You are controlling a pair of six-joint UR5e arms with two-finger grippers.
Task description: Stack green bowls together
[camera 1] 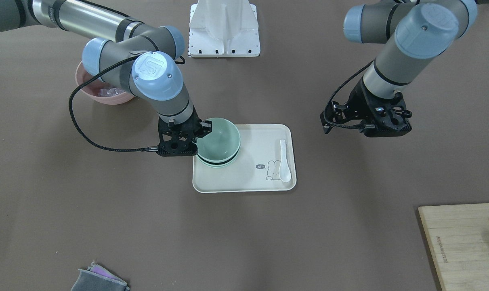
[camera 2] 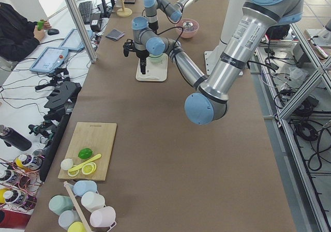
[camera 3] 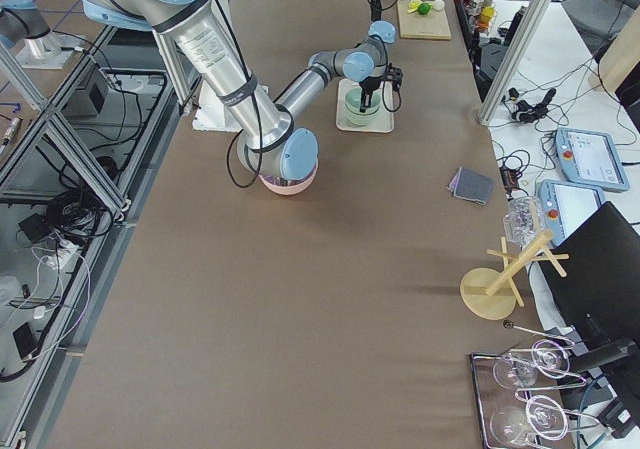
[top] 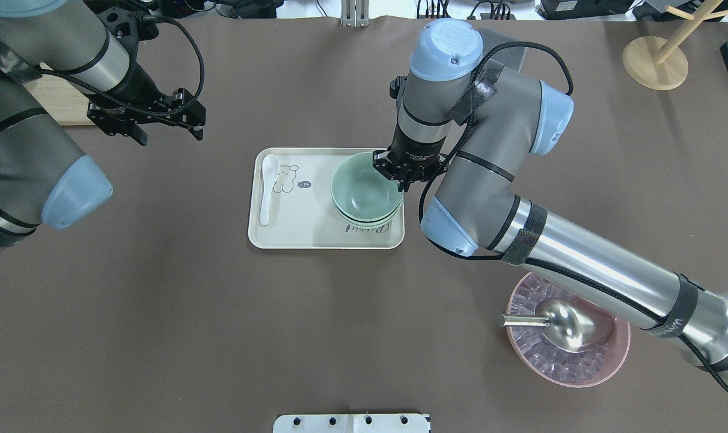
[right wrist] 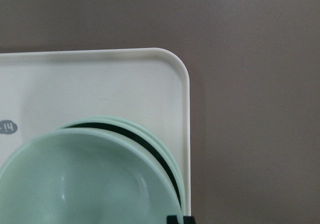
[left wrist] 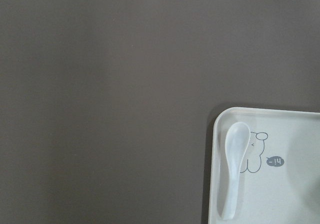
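Observation:
Three pale green bowls sit nested at one end of the cream tray [camera 1: 244, 178]. The top green bowl [camera 1: 218, 139] is tilted a little above the two lower bowls [camera 1: 216, 163]. My right gripper [camera 1: 202, 129] is shut on the top bowl's rim; in the overhead view this gripper [top: 403, 175] is at the right edge of the top bowl [top: 364, 189]. The right wrist view shows the top bowl [right wrist: 75, 179] close up, over the lower rims [right wrist: 150, 134]. My left gripper [camera 1: 385, 129] hangs empty and open above bare table, well away from the tray.
A white spoon [camera 1: 284, 159] lies on the tray's other end. A pink bowl [top: 568, 373] with a metal scoop [top: 556, 325] stands under the right arm. A wooden cutting board [camera 1: 462, 242], a grey cloth [camera 1: 99, 279] and a wooden stand [top: 655, 60] lie farther off.

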